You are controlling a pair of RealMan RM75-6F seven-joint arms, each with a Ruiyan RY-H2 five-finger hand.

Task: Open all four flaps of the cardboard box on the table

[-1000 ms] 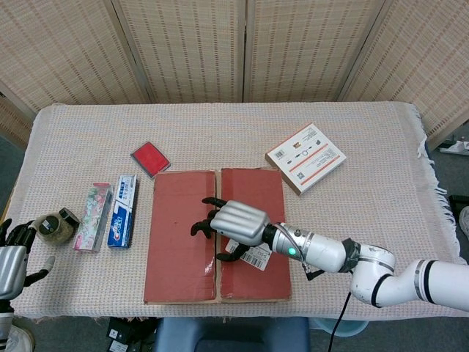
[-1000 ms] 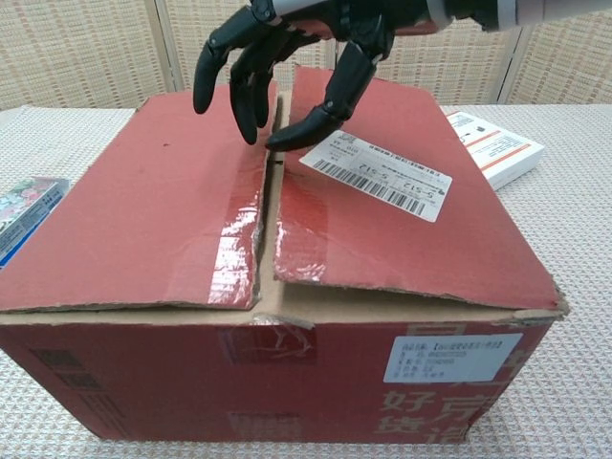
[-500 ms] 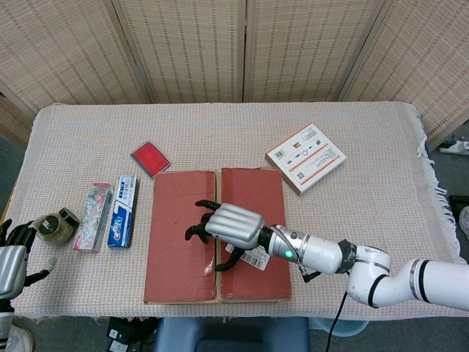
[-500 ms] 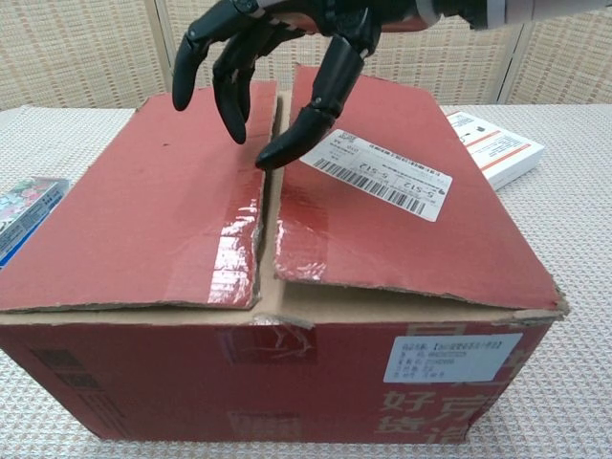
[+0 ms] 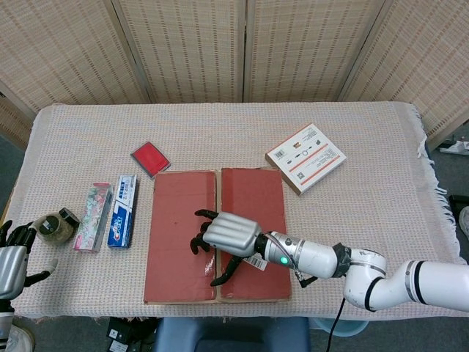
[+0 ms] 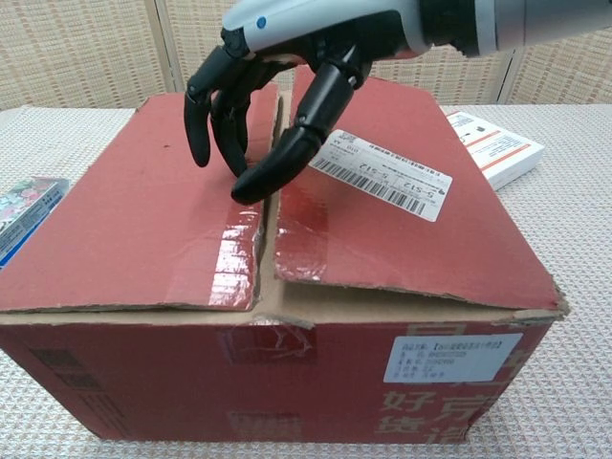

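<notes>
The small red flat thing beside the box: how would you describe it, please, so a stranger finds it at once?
Start from the big red cardboard box in the middle of the table. Just past its far left corner lies the small red flat thing, tilted on the cloth. It is apart from the two toothpaste boxes further left, which are long and printed, while it is short, plain red, with a dark rim.

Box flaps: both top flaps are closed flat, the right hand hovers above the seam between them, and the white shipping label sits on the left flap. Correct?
Not quite. The label is on the right flap, not the left flap; the chest view shows it plainly. The rest holds: both flaps lie closed and the right hand hovers above the seam.
</notes>
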